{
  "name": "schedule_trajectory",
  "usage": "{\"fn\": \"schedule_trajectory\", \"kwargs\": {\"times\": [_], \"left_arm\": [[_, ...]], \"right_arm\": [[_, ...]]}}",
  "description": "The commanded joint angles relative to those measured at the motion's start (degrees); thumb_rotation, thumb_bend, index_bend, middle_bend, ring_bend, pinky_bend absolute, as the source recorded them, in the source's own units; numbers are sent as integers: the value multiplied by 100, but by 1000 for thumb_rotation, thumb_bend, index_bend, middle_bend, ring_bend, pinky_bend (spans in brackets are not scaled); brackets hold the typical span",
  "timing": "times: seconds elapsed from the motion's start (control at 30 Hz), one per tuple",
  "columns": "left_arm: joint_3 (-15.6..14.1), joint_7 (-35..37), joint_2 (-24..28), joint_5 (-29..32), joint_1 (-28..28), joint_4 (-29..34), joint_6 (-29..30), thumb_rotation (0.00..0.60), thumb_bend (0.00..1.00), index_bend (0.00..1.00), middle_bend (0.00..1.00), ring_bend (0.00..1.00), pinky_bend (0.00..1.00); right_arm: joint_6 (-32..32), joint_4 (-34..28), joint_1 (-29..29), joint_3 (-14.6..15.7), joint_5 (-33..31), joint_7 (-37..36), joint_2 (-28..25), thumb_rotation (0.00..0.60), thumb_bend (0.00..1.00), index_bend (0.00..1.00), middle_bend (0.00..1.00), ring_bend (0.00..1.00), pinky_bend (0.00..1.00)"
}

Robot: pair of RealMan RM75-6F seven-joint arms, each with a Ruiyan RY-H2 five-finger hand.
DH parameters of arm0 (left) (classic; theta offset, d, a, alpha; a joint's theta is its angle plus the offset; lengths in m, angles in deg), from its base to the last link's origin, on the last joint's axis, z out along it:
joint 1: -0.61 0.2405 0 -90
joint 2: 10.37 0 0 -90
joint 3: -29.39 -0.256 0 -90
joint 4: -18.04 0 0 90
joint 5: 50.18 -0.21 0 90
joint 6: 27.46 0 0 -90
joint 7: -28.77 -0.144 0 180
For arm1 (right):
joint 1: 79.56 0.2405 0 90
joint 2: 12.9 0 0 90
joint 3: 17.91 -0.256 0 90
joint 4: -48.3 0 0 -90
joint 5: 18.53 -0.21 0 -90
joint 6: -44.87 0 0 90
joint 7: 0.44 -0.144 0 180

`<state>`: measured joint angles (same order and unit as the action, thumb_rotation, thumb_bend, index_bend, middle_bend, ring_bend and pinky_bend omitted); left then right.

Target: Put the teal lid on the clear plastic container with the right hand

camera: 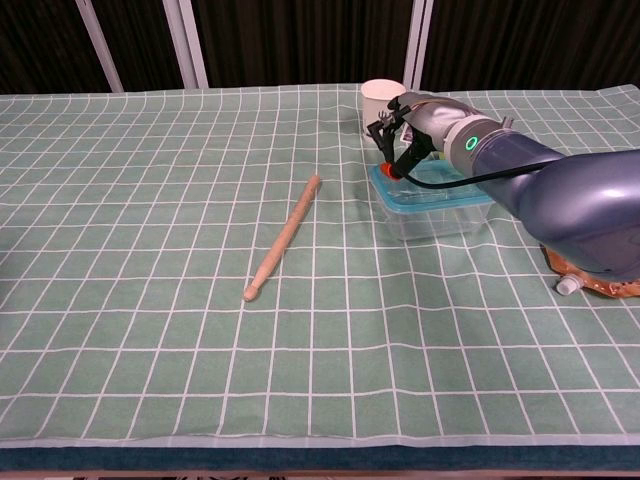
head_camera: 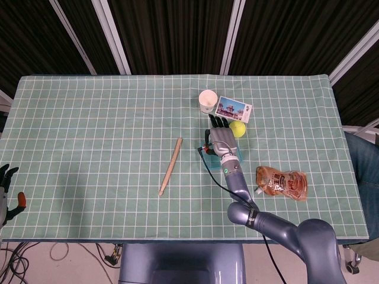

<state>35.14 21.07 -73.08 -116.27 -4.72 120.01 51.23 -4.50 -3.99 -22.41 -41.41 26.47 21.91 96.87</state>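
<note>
The clear plastic container (camera: pixel 440 218) stands right of the table's middle, with the teal lid (camera: pixel 445 196) lying on top of it. My right hand (head_camera: pixel 221 139) lies over the lid, fingers half curled and pointing away from me. Its red-tipped thumb touches the lid's left edge (head_camera: pixel 207 157). The chest view shows the same right hand (camera: pixel 412 128) bent down onto the lid's far left corner. My left hand (head_camera: pixel 7 188) hangs off the table's left edge, fingers apart and holding nothing.
A white paper cup (head_camera: pixel 208 100) and a picture card (head_camera: pixel 233 109) stand just beyond the container, with a yellow ball (head_camera: pixel 238 129) beside the hand. A wooden stick (head_camera: pixel 170 158) lies to the left. A snack bag (head_camera: pixel 282 182) lies to the right.
</note>
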Motion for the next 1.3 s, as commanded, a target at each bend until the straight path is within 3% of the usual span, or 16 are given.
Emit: {"fn": "schedule_trajectory", "kwargs": {"times": [0.03, 0.63, 1.3], "left_arm": [[-1, -5, 0, 1, -1, -1, -2, 600, 568, 116, 0, 0, 0], [-9, -13, -3, 5, -5, 7, -16, 600, 568, 117, 0, 0, 0], [-2, -5, -5, 4, -4, 9, -5, 600, 568, 117, 0, 0, 0]], "right_arm": [[55, 16, 27, -5, -29, 62, -24, 600, 641, 717, 44, 0, 0], [440, -468, 148, 111, -815, 1097, -476, 600, 641, 717, 30, 0, 0], [573, -491, 321, 309, -1276, 1264, -554, 600, 641, 717, 30, 0, 0]]}}
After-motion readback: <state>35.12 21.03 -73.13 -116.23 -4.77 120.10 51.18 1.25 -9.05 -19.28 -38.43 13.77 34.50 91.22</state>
